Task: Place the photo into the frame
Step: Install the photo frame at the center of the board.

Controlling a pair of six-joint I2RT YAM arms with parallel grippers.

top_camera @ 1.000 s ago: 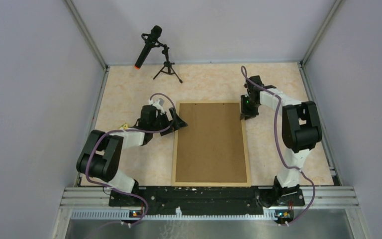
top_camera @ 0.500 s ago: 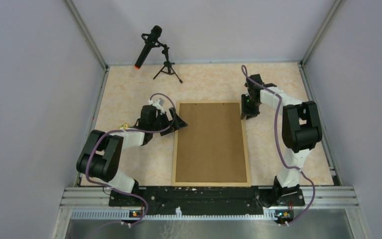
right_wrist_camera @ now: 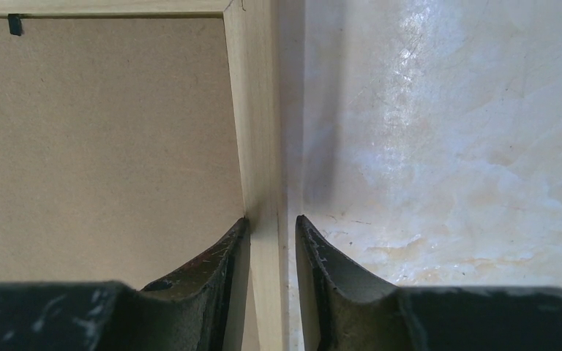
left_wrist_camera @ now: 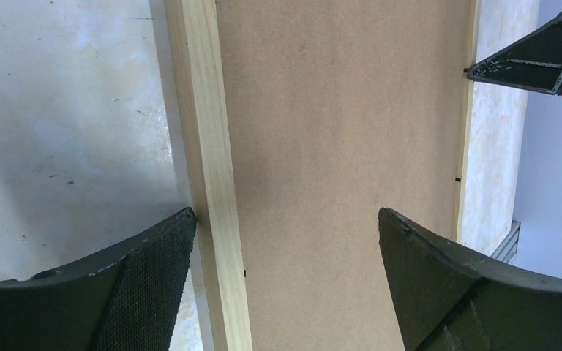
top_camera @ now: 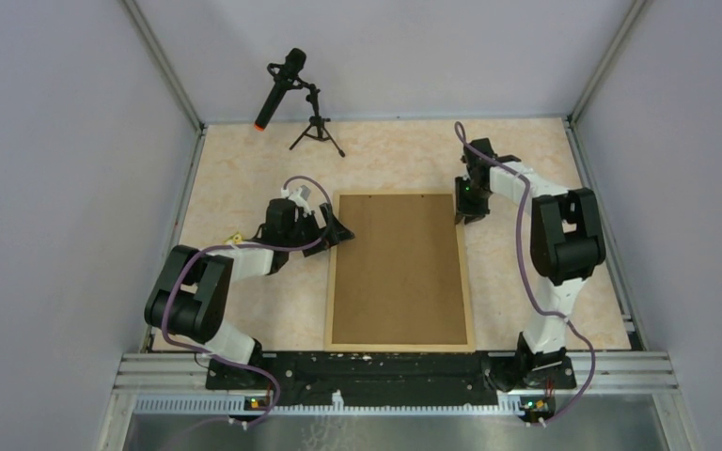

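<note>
Bases of left arm [top_camera: 197, 291] and right arm [top_camera: 569, 235] bolted at 6 o'clock edge of desk [top_camera: 244, 178], left at 7, right at 5. Just past them, frame [top_camera: 330, 282] flat at desk centre, back side up, long rails running 6 to 12 o'clock. Brown backing board [top_camera: 400, 272] seated inside the light wood rails, filling the whole opening.

Left tool [top_camera: 337, 228] at 10 o'clock of frame, low over the left long rail, jaws spread wide apart, nothing held. In left wrist view, one finger [left_wrist_camera: 117, 292] over bare desk, other over backing board, rail between them and closer to the desk-side finger.

Right tool [top_camera: 467, 211] at 2 o'clock of frame, just short of the far right corner, jaws nearly together, astride the right long rail, not clamped on it. In right wrist view, one finger [right_wrist_camera: 212, 278] on the board side, other on the desk side, rail between, not pinched. Small black retaining tab [right_wrist_camera: 15, 24] on far short rail at board edge.

Farthest back, at 11 o'clock of desk, black microphone [top_camera: 280, 86] with red tip, tilted on small tripod [top_camera: 317, 132], well apart from frame.
</note>
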